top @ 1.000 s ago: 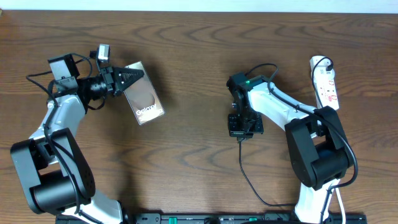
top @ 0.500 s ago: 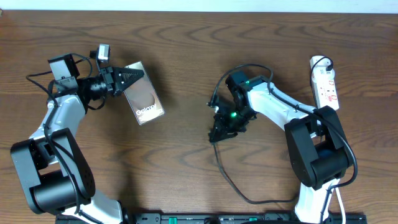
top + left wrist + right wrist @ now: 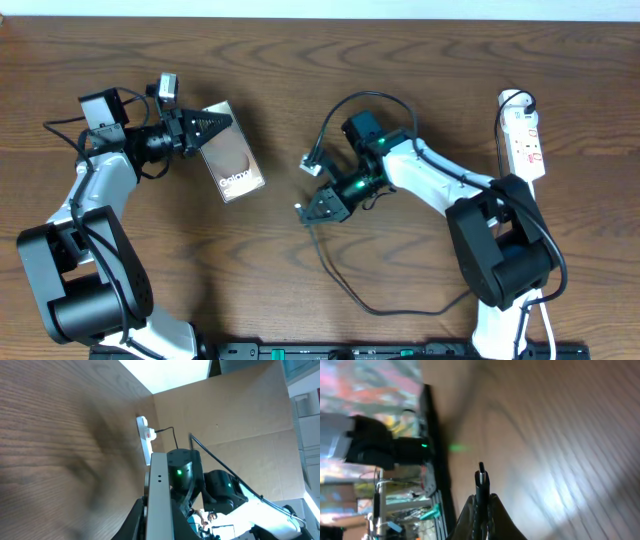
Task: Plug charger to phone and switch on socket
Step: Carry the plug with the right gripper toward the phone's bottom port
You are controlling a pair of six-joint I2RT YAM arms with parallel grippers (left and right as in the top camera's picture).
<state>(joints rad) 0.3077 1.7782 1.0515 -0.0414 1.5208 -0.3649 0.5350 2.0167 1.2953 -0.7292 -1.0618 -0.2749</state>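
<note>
The phone (image 3: 236,165) lies tilted at the left, its "Galaxy" lettering showing. My left gripper (image 3: 217,124) is shut on its upper edge. In the left wrist view the phone (image 3: 160,485) appears edge-on as a pale slab between the jaws of that gripper (image 3: 160,521). My right gripper (image 3: 308,210) hovers mid-table, right of the phone and apart from it, shut on the charger (image 3: 335,275). Its cable loops down and to the right. The right wrist view shows the charger's connector tip (image 3: 481,476) sticking out past the closed gripper (image 3: 481,504). The white socket (image 3: 525,130) lies at the far right.
A black rail (image 3: 330,351) runs along the table's front edge. Both arm bases stand near the front corners. The socket (image 3: 145,439) and the right arm (image 3: 186,475) show beyond the phone in the left wrist view.
The right arm has swung left and turned, carrying the charger's connector towards the phone, with the cable trailing in a wider loop. The left gripper and phone have not moved.
</note>
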